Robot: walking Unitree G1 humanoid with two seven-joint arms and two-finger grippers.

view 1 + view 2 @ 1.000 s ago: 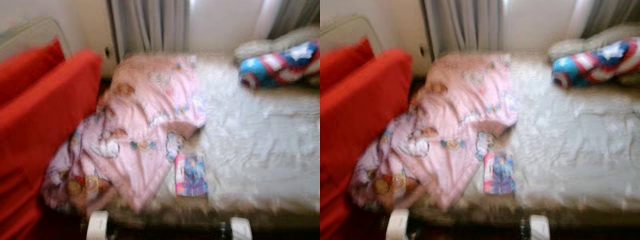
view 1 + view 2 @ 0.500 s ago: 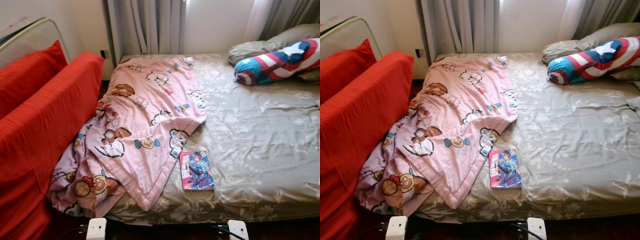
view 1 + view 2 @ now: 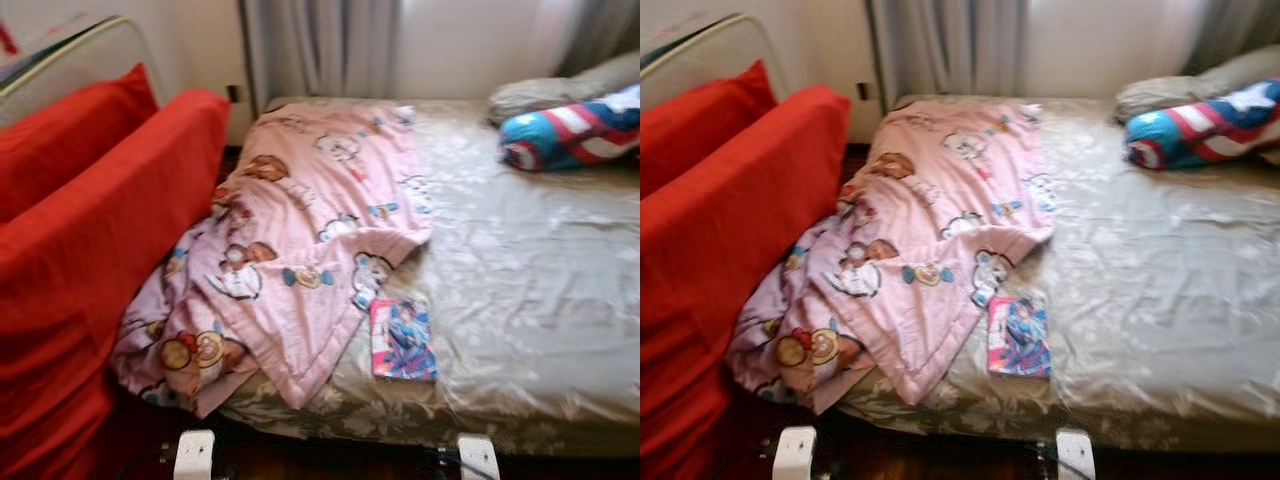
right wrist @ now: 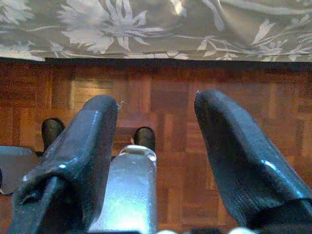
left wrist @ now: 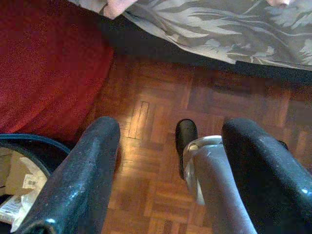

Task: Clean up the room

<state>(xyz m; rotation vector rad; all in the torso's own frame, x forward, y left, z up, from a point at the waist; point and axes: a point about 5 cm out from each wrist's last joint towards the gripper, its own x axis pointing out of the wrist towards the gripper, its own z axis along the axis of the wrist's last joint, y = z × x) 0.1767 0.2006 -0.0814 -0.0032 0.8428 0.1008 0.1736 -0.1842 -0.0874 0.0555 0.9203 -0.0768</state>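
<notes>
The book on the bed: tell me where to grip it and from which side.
Grip the book by its near short edge, coming from the foot of the bed where the robot stands. It lies flat, close to that edge, and its far end sits against the pink blanket, so the near edge probably gives the fingers most room.

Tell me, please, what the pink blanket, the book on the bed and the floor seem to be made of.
Pink blanket: soft printed cloth, rumpled, matte. Book: probably paper, with a glossy printed cover. Floor: wood parquet in small blocks, slightly shiny.
</notes>
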